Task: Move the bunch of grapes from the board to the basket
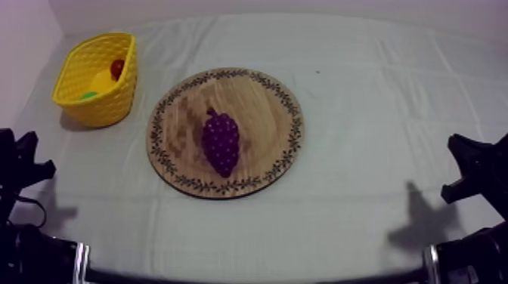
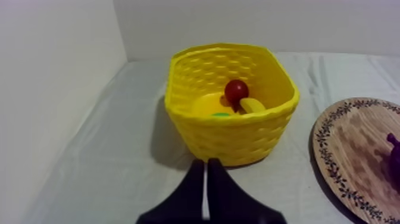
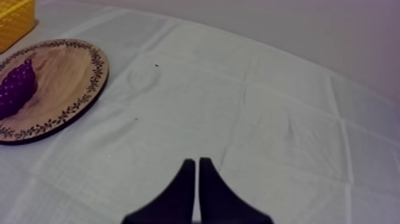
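The bunch of grapes (image 1: pixel 221 142) lies centred on the wooden board (image 1: pixel 264 102), open to a pick, while the left end effector (image 2: pixel 206 164) and right end effector (image 3: pixel 197 162) sit pinched together, empty.

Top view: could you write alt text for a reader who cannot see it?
A bunch of grapes lies on a round wooden board at the middle of a cloth-covered table. A yellow basket stands apart at the board's upper left, with a small red fruit inside. The left arm and right arm sit low at the near corners.

Lab setup: clothed table (image 1: pixel 363 113), bare wall (image 2: pixel 53 89)
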Action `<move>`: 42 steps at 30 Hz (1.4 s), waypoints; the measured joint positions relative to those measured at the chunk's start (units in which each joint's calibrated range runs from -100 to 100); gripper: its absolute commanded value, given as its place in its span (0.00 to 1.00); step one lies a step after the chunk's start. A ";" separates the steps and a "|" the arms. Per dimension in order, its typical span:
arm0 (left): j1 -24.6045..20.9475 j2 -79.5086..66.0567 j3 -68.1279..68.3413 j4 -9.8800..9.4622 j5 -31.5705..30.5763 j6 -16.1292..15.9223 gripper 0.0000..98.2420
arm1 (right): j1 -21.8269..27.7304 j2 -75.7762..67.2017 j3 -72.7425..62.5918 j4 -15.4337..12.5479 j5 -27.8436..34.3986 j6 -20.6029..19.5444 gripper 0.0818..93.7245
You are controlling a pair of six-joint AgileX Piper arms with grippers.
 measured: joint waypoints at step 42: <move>9.02 16.00 -20.29 -1.41 7.49 4.24 0.00 | 0.00 0.00 0.00 0.00 0.00 0.00 0.00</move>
